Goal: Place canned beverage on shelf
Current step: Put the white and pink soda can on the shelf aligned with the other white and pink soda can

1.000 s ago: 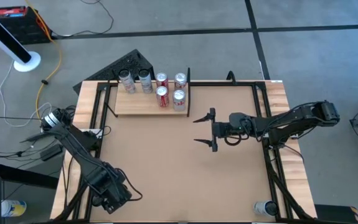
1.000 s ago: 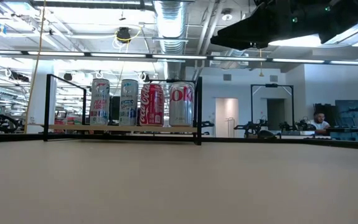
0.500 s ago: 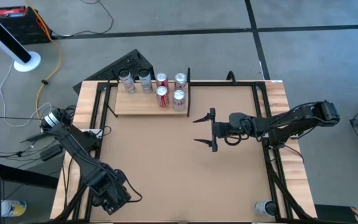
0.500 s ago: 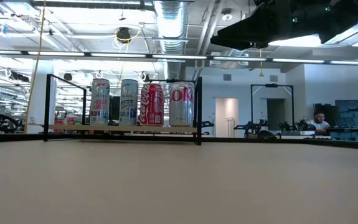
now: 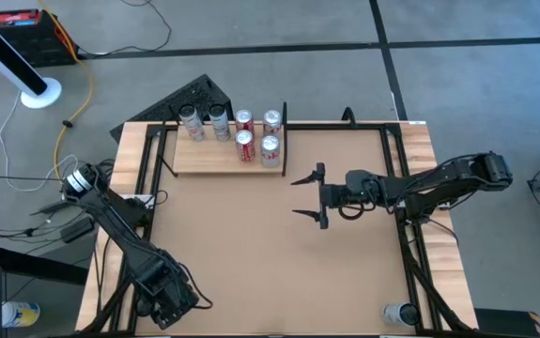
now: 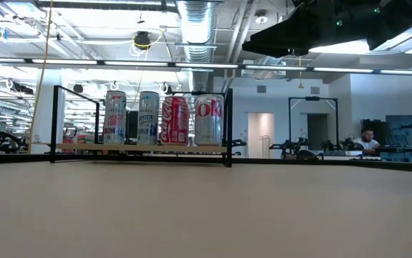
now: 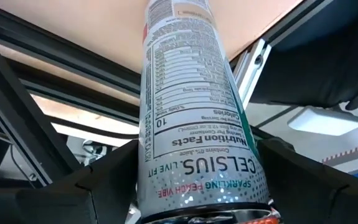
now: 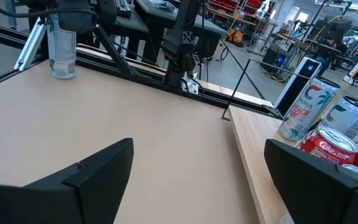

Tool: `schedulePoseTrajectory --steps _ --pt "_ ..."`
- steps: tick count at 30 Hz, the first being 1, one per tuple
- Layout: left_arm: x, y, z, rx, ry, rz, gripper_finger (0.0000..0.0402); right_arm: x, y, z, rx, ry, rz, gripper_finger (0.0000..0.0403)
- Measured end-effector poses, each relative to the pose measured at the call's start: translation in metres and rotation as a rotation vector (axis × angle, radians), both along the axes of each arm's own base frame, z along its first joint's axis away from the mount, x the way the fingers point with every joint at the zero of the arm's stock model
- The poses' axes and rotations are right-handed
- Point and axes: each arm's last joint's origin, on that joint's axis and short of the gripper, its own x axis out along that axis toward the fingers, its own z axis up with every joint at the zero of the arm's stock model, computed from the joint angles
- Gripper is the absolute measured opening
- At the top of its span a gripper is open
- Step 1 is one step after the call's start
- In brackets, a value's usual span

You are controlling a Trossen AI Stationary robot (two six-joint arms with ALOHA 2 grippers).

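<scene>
The left gripper (image 5: 164, 302) sits low at the table's near left corner with its fingers clamped around a can (image 7: 194, 118), while the right gripper (image 5: 311, 196) hovers mid-table, fingers spread wide apart.

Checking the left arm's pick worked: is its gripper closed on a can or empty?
Closed on a can. In the left wrist view, a Celsius can sits clamped between the left gripper fingers, near the table's front-left corner.
</scene>
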Motion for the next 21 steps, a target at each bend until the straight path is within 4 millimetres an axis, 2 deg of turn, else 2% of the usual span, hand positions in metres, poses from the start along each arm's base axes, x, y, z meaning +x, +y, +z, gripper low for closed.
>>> schedulePoseTrajectory --steps 3,8,12,17,21 --pt "0.000 0.000 0.000 -0.006 0.010 -0.001 0.0287 0.000 0.000 0.000 0.000 0.000 0.000 0.0384" --pt "0.000 0.000 0.000 -0.020 0.018 -0.009 0.0235 0.000 0.000 0.000 0.000 0.000 0.000 0.0384" --pt "0.004 0.008 0.006 -0.038 -0.001 -0.015 0.0235 0.000 0.000 0.000 0.000 -0.001 0.000 0.0384" --pt "0.018 0.041 0.030 -0.014 -0.058 -0.004 0.0235 0.000 0.000 0.003 0.001 -0.026 0.000 0.0384" --pt "0.034 0.082 0.042 0.030 -0.096 -0.027 0.0235 0.000 0.000 0.003 0.000 -0.029 0.000 0.0384"
